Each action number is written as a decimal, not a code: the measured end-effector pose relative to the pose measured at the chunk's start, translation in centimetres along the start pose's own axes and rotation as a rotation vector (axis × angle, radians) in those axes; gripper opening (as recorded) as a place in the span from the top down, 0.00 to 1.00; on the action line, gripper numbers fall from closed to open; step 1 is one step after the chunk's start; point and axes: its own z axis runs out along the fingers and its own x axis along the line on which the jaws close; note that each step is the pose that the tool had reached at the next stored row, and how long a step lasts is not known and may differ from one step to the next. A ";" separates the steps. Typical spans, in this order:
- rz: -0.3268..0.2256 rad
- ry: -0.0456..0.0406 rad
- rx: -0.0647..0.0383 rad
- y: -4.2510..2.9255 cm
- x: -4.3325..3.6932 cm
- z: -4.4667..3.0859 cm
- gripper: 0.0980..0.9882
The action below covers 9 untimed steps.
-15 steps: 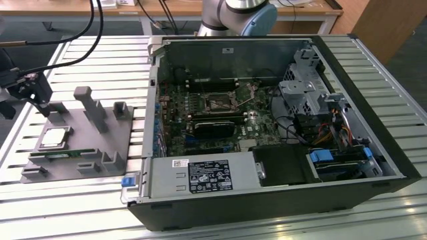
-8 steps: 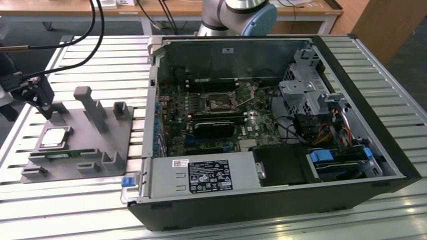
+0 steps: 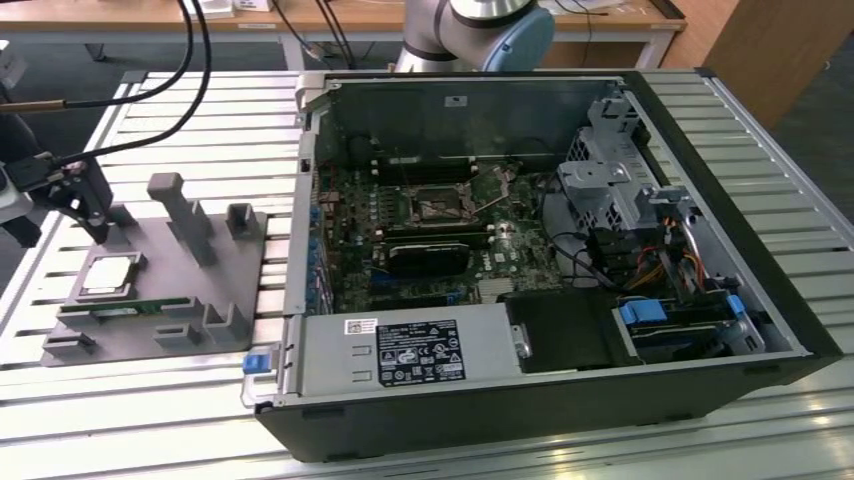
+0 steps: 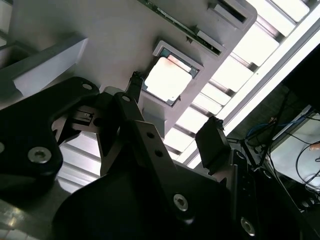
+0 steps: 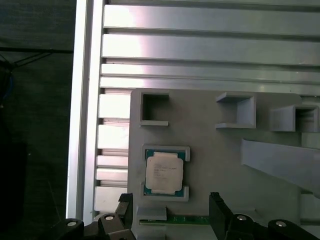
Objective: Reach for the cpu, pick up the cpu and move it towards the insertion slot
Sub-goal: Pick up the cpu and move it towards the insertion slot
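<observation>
**Asker:** What did the exterior view take in?

**Describer:** It showed the whole desk of pale metal slats. The end effector hung over a grey fixture. An open computer case stood well away from it. Inside that case, on the green board, sat the insertion slot, a small dark square in a silvery frame, far from the end effector.

**Asker:** And the wrist views?

**Describer:** They looked closely at the fixture. Both wrist views showed the cpu lying flat in its shallow pocket, with its pale metal top facing up. The first wrist view also showed a thin green memory stick in the fixture, between the two black fingertips.

**Asker:** How did the end effector stand?

**Describer:** It was spread wide and held nothing. The gap between the fingers was broader than the chip.

**Asker:** Where was the cpu relative to it?

**Describer:** It lay below and just ahead of the fingertips, in line with the gap and apart from both.

**Asker:** What room was there to move?

**Describer:** Upright posts rose from the fixture near the end effector, on the side toward the case. The case's near wall stood between the fixture and the slot. On the other side, the desk's long edge rail ran just beside the fixture, with dark floor beyond it.
</observation>
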 end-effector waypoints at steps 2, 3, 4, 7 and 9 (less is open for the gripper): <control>0.000 0.0000 0.000 -0.01 0.00 0.19 0.32; 0.000 0.0000 0.000 -0.02 0.00 0.28 0.32; 0.000 0.0000 0.000 -0.03 0.00 0.37 0.32; 0.000 0.0001 0.000 -0.05 0.00 0.68 0.32; 0.000 0.0000 0.000 -0.06 0.00 0.90 0.32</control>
